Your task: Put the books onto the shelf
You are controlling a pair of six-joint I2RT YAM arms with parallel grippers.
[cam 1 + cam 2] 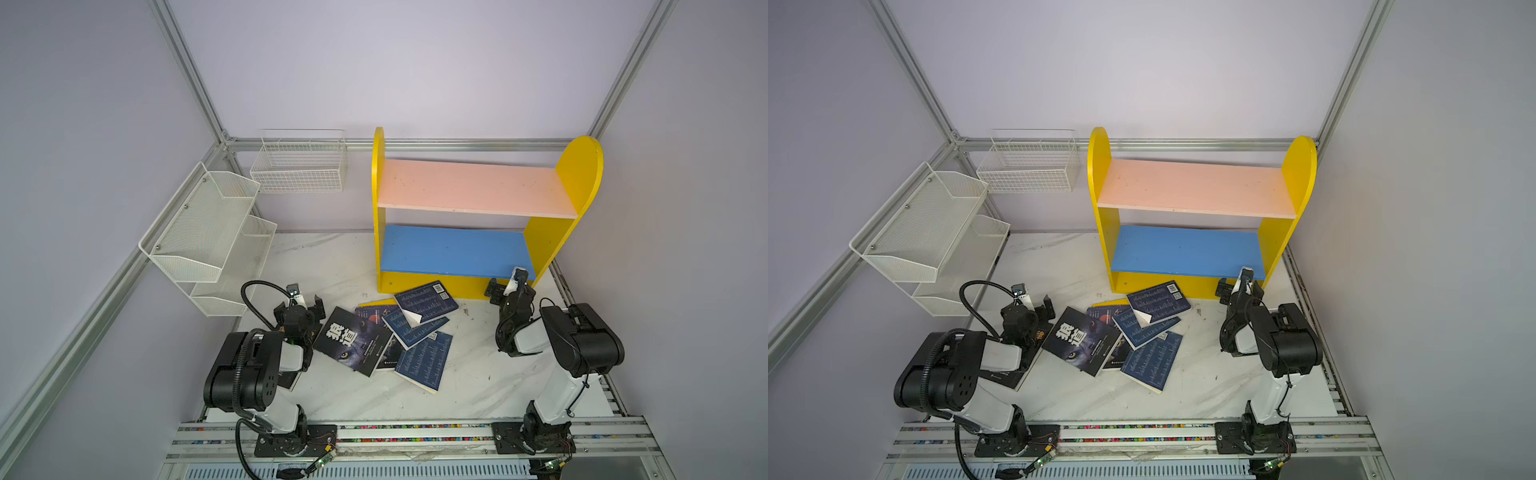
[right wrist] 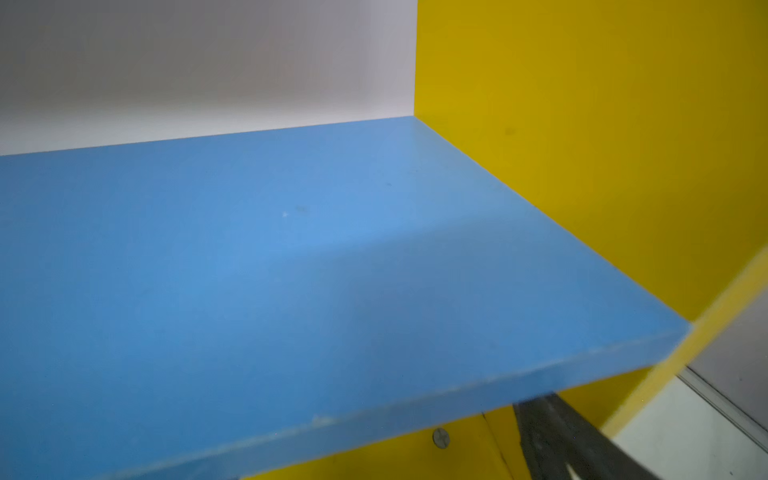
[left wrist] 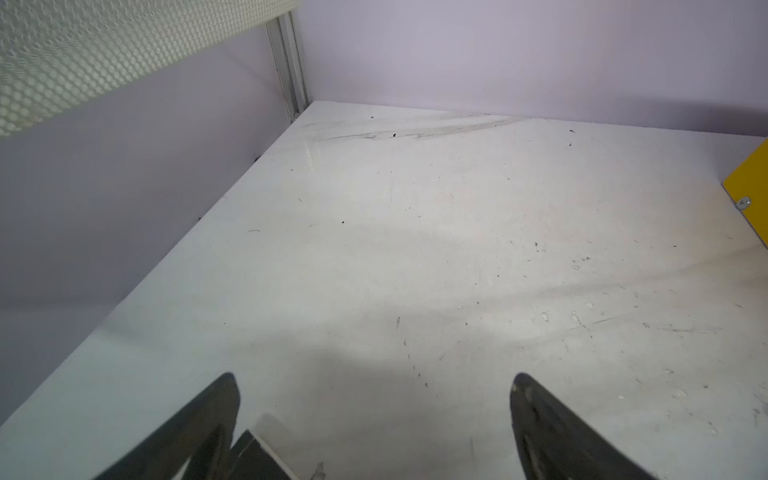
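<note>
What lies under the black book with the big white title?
Under the black book, a dark paperback pokes out at the right edge; the rest beneath is covered.

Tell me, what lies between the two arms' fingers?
The books, scattered on the table, between left fingers and right fingers; both top views show it.

The white tabletop point(image 1: 478, 374) bears the shelf point(image 1: 457, 253) and scattered books point(image 1: 424, 361).

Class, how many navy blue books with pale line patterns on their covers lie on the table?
3, overlapping: top book nearest the shelf, middle book under it, front book farthest from the shelf. More may lie hidden beneath.
</note>
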